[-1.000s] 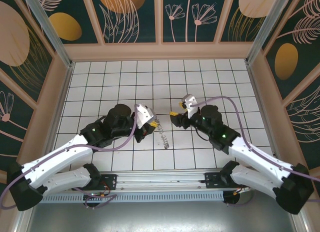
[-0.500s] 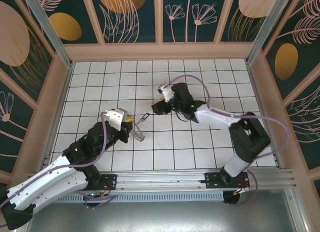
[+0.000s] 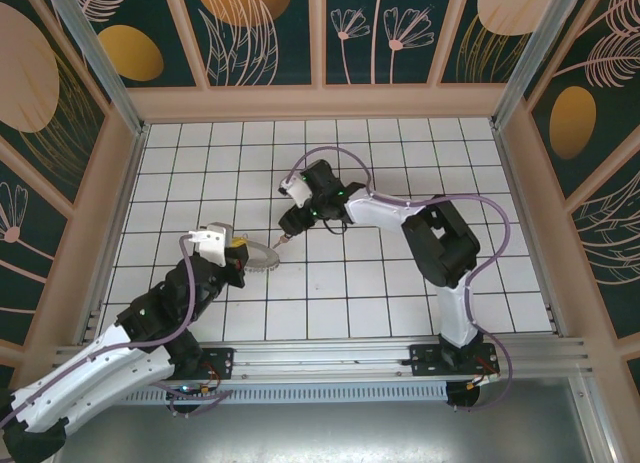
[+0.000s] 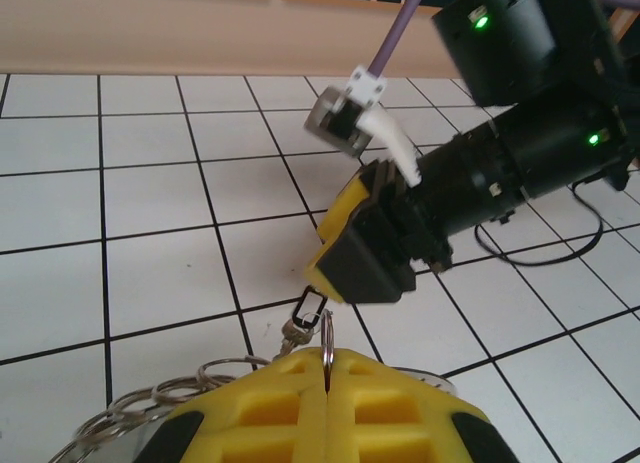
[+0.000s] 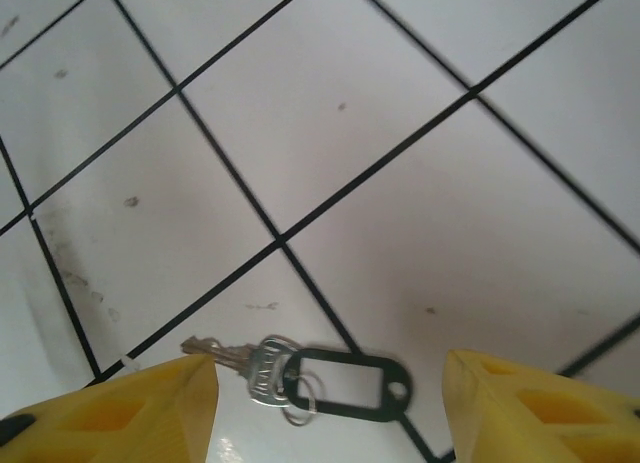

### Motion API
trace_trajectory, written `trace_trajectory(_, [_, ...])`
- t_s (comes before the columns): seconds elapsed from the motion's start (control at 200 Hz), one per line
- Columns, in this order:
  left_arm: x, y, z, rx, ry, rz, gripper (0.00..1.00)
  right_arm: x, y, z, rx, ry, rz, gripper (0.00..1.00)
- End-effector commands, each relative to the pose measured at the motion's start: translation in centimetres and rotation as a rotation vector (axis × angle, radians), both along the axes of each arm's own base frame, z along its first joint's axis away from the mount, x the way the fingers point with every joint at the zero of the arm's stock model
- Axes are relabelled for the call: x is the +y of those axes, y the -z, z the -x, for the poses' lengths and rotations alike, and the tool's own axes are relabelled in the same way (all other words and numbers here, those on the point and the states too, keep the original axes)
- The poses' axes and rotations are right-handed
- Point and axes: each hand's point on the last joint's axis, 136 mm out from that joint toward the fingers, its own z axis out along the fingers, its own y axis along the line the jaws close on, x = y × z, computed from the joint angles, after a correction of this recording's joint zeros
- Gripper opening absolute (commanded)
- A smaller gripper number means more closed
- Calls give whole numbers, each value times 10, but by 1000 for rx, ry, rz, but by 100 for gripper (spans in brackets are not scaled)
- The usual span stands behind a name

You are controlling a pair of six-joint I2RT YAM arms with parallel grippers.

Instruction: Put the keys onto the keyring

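1. Overhead, the left pincer (image 3: 240,251) sits left of centre on the white-tiled tabletop (image 3: 400,153), with the keyring (image 3: 263,259) sticking out from its tip toward the right.
2. Seen from the left wrist, that pincer (image 4: 327,358) has its yellow fingers (image 4: 270,403) pressed together on the thin rim of the keyring (image 4: 326,326). Small metal loops fan out low on the left.
3. The right arm reaches far across to the left, and its pincer (image 3: 287,228) ends just up and right of the keyring.
4. The key (image 3: 281,242) lies in the narrow space between the two pincers. From the left wrist it (image 4: 296,329) shows just below the tip of the right pincer (image 4: 345,273) and right beside the ring's rim; whether they touch cannot be told.
5. From the right wrist, the pincer (image 5: 328,368) is spread wide. The key (image 5: 250,363) and its black rectangular tag (image 5: 350,383) lie between the fingers against the tile, the blade tip near the left finger (image 5: 120,413).
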Motion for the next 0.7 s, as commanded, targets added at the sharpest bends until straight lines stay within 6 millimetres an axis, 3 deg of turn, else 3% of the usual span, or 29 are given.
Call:
trace_trajectory(0.0, [1,-2,0,-3,-11,26,0,8,10,10,27,-44,44,59])
trace_trajectory(0.445, [-6,0,-3,-7,0,49,0,5,30,24,44,-64,149,53])
trace_trajectory(0.696, [-10,3,-2,4,24,40,0,7,32,31,48,-72,154,52])
